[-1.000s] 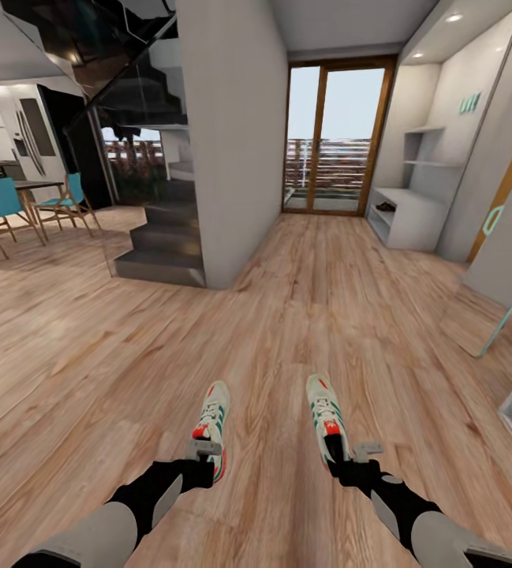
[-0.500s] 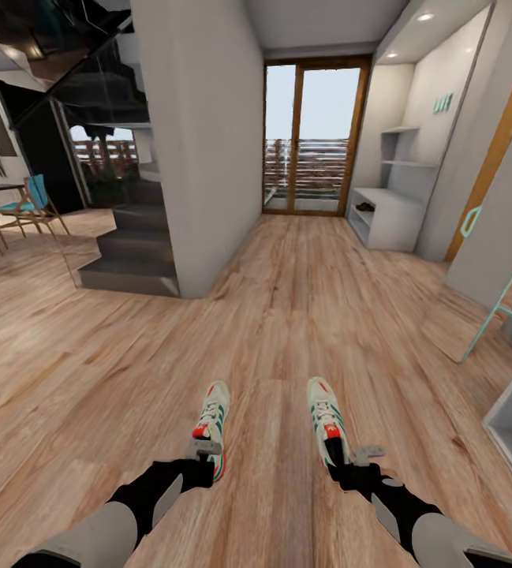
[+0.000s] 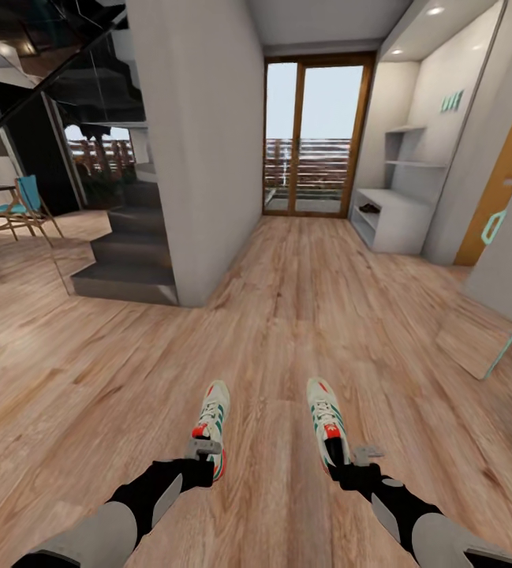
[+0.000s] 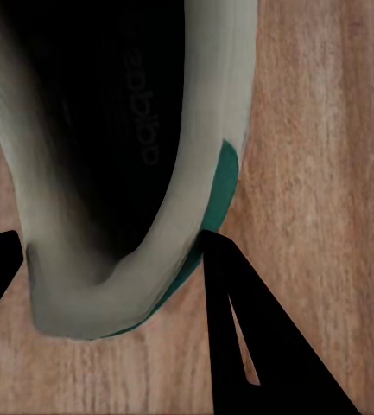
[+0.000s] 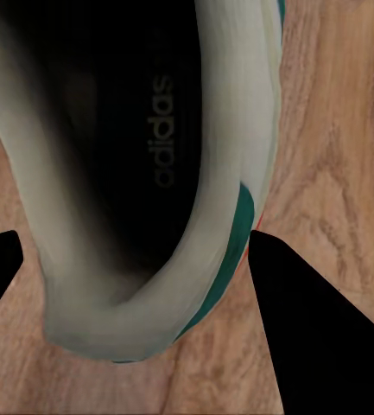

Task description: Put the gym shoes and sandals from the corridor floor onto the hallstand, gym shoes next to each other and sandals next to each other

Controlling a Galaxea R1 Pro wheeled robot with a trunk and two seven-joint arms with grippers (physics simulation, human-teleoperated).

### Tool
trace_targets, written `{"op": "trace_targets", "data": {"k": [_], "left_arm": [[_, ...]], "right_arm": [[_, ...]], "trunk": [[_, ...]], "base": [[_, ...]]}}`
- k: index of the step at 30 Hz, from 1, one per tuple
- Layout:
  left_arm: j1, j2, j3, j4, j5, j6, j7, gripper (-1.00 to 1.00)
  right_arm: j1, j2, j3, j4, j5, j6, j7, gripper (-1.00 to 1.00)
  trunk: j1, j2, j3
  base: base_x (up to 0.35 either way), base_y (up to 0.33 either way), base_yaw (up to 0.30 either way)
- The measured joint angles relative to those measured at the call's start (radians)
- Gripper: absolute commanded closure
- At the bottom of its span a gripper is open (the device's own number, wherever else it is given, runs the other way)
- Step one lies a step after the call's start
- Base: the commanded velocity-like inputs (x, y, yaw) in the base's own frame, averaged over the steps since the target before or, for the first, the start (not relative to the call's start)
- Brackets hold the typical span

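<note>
Left gripper (image 3: pixel 206 457): you have it closed across the heel of the left gym shoe (image 3: pixel 212 424), one finger on each side of the heel cup in the left wrist view.
Right gripper (image 3: pixel 344 461): likewise clamped on the heel of the right gym shoe (image 3: pixel 324 416); its dark fingers (image 5: pixel 316 328) flank the collar.
Where the shoes are: both ride in front of you, toes pointing ahead, above the corridor floor (image 3: pixel 287 315), well apart from each other.
Handling: expect them to be light, with a padded collar that gives under pressure. Held at the heel alone, the toe may droop or swing, so drive gently.
Where to hold: the stiff heel counter you already have looks like the firmest part.
Looks: cream uppers, green stripes, red-orange patches, dark insole with printed lettering.
Hallstand (image 3: pixel 394 221): far ahead on the right wall, low and white; something dark sits on a shelf, too small to tell.
</note>
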Motion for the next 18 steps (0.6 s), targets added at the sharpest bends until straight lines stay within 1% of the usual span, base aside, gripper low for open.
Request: {"op": "trace_targets", "data": {"k": [3, 6, 15, 18], "left_arm": [[0.000, 0.000, 0.000, 0.000, 0.000, 0.000, 0.000, 1.00], [0.000, -0.001, 0.000, 0.000, 0.000, -0.001, 0.000, 1.00], [0.000, -0.001, 0.000, 0.000, 0.000, -0.002, 0.000, 1.00], [0.000, -0.001, -0.001, 0.000, -0.001, -0.002, 0.000, 1.00]], "right_arm": [[0.000, 0.000, 0.000, 0.000, 0.000, 0.000, 0.000, 1.00], [0.000, 0.000, 0.000, 0.000, 0.000, 0.000, 0.000, 1.00], [0.000, 0.000, 0.000, 0.000, 0.000, 0.000, 0.000, 1.00], [0.000, 0.000, 0.000, 0.000, 0.000, 0.000, 0.000, 1.00]], "trunk": [[0.000, 0.000, -0.001], [0.000, 0.000, -0.003], [0.000, 0.000, -0.006], [0.000, 0.000, -0.006]], "base": [[0.338, 0.187, 0.000], [0.345, 0.078, 0.000], [0.349, 0.013, -0.003], [0.350, 0.002, -0.095]]}}
